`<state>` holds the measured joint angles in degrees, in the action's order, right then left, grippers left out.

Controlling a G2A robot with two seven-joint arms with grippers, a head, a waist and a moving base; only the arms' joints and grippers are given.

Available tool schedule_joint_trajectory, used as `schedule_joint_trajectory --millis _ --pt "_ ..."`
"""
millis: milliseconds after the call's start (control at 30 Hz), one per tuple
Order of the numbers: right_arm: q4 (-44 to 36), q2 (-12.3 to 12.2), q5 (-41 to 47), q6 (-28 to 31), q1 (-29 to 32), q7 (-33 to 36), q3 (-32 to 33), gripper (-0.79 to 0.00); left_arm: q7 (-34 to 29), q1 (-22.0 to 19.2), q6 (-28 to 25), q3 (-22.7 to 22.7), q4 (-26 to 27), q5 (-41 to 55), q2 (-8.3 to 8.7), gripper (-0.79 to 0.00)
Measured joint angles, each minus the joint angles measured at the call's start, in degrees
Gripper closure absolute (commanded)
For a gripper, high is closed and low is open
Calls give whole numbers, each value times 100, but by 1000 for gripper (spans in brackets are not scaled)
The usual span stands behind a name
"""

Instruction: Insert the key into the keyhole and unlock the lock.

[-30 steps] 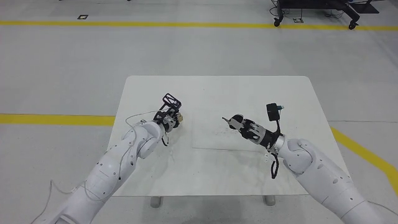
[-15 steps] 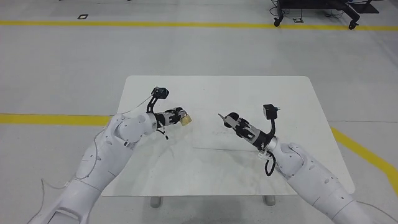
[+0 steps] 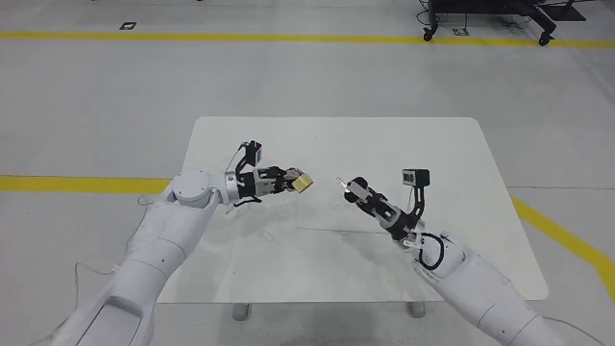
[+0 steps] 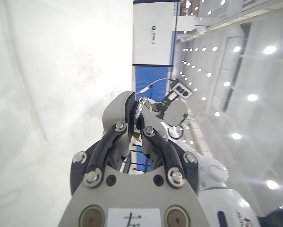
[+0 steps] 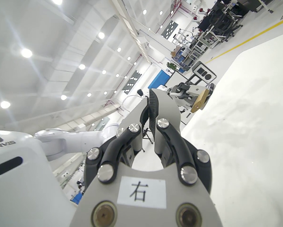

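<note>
A brass padlock (image 3: 303,183) hangs above the middle of the white table (image 3: 404,139). My left gripper (image 3: 286,181) is shut on its silver shackle (image 4: 139,108). In the right wrist view the padlock (image 5: 200,100) points its bottom face toward my right gripper (image 5: 150,101). That right gripper (image 3: 350,188) sits a short gap to the right of the lock, shut on a small key (image 3: 340,182) whose tip pokes out toward the lock. Key and lock are apart. The key is hidden between the pads in the right wrist view.
Both arms hover over the table's middle, with bare white surface all around them. A yellow floor line (image 3: 86,185) runs past the table's sides. Wheeled frames (image 3: 490,10) stand far off on the floor behind.
My left arm has swung the padlock rightward toward the table's centre and turned it to face the other arm. The right gripper has shifted slightly left and forward, narrowing the gap.
</note>
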<state>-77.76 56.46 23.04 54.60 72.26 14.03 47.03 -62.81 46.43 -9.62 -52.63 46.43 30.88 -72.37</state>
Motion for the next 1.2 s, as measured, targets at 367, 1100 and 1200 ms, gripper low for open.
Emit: schedule_joint_trajectory --millis 367,1100,1200 --pt "-70 -32 629 -29 35 520 61 0 -196 -281 201 123 -542 426 -160 0" --pt "-1746 -70 403 -4623 488 127 219 0 638 102 336 -146 -33 452 -124 0" --pt "-1791 8 458 -4764 447 -216 185 0 804 169 229 -184 84 307 -107 0"
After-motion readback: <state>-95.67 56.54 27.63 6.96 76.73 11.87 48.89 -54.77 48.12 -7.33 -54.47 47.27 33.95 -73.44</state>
